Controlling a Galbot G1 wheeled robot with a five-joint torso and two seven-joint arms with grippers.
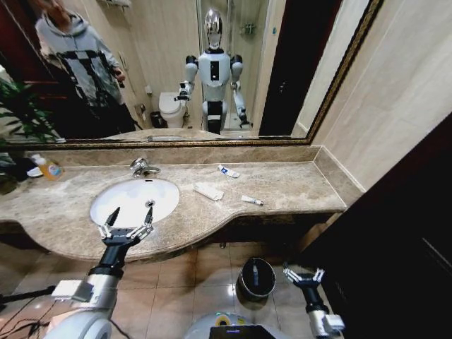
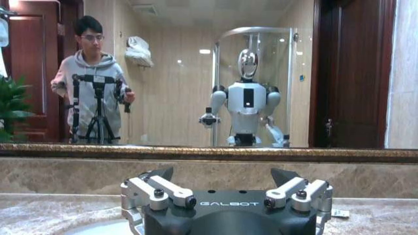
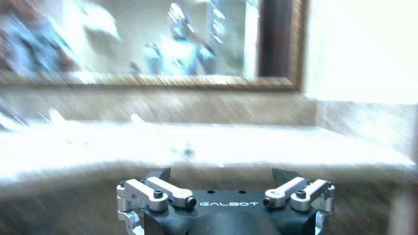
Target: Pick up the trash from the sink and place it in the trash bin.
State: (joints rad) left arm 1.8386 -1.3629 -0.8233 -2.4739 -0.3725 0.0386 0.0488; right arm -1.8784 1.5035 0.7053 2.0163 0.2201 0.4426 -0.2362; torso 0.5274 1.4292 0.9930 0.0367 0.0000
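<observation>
the head view is evenly lit from above, with lines bowed at the edges. the right wrist view is smeared by blur, and the table (image 3: 196,147) is washed out by glare.

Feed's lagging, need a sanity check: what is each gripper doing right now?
Left gripper: open, empty, above the white oval sink.
Right gripper: open, empty, low beside the round dark grey trash bin.

The left end effector (image 1: 128,220) hangs spread over the sink's (image 1: 134,200) near rim, the right end effector (image 1: 304,274) spread low beside the bin (image 1: 256,277) — while a packet (image 1: 208,191) and two tubes (image 1: 227,171) lie on the surface (image 1: 296,185).
</observation>
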